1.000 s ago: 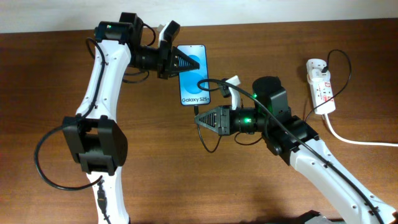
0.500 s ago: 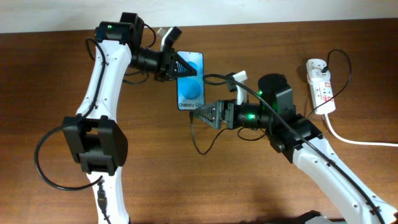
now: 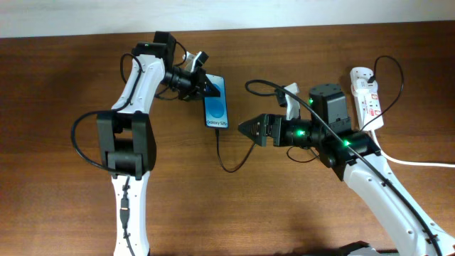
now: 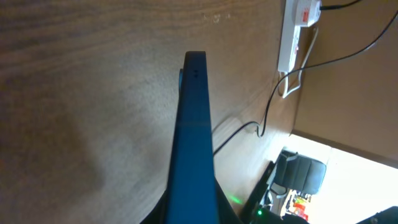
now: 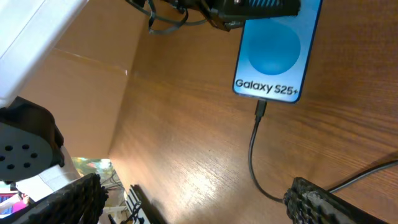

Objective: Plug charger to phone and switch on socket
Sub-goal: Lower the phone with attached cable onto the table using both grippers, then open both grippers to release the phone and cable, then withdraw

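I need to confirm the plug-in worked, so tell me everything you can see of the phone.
The phone is a slim rectangle with dark edges and a lit blue screen reading "Galaxy S25+". The left end effector clamps its top end, with the screen facing roughly upward. The charger has its small black connector seated in the phone's bottom edge, and its thin cable loops away over the wooden table. Whether the phone's lower end rests on the table cannot be told.

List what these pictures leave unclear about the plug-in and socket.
- Switch position on the socket: too small overhead, cut off at the left wrist view's top edge.
- Seating of the charger tip in the phone: port interior hidden, right wrist view.
- Grip of the left gripper: hidden behind the phone, left wrist view.
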Action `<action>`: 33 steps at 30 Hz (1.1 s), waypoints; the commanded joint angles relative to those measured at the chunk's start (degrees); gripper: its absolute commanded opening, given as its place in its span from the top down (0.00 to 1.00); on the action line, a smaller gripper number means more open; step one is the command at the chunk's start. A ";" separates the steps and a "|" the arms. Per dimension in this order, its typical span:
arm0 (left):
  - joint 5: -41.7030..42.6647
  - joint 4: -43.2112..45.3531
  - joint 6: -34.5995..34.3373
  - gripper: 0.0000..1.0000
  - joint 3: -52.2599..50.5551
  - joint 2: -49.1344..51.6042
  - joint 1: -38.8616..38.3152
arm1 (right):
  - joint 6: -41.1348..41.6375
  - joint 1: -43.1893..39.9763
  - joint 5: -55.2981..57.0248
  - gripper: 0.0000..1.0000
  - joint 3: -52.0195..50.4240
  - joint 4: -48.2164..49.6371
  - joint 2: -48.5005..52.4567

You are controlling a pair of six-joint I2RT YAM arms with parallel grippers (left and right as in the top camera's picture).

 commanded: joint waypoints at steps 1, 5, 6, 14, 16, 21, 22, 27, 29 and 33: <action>1.18 1.36 -1.18 1.00 0.59 1.97 -0.63 | -0.87 -0.04 0.52 0.03 0.50 -0.37 -0.11; 1.11 1.57 -1.40 1.00 0.59 5.14 -0.76 | -0.87 -0.04 0.52 0.03 0.50 -1.22 -0.11; 1.05 1.60 -1.38 1.00 0.59 5.44 -0.76 | -0.87 -0.04 0.52 0.03 0.50 -1.18 -0.11; -4.22 2.25 -3.28 0.97 0.59 8.50 -0.79 | -0.85 -0.04 0.50 0.03 0.50 -1.22 -0.11; -5.84 2.21 -3.28 0.88 0.59 8.50 -0.79 | -0.87 -0.04 0.52 0.03 0.50 -1.20 -0.11; -5.84 2.23 -3.28 0.67 0.59 8.50 -0.76 | -0.87 -0.04 0.52 0.03 0.50 -1.18 -0.11; -5.81 2.23 -3.28 0.64 0.59 8.50 -0.79 | -0.87 -0.04 0.52 0.03 0.50 -1.20 -0.11; -5.84 2.19 -3.28 0.55 0.59 8.50 -0.79 | -0.87 -0.04 0.52 0.04 0.50 -1.20 -0.11; -5.84 2.19 -3.28 0.49 0.59 8.50 -0.76 | -0.87 -0.04 0.52 0.04 0.50 -1.20 -0.11; -6.56 2.19 -3.28 0.18 0.59 8.50 -0.79 | -0.87 -0.04 0.50 0.03 0.50 -1.22 -0.11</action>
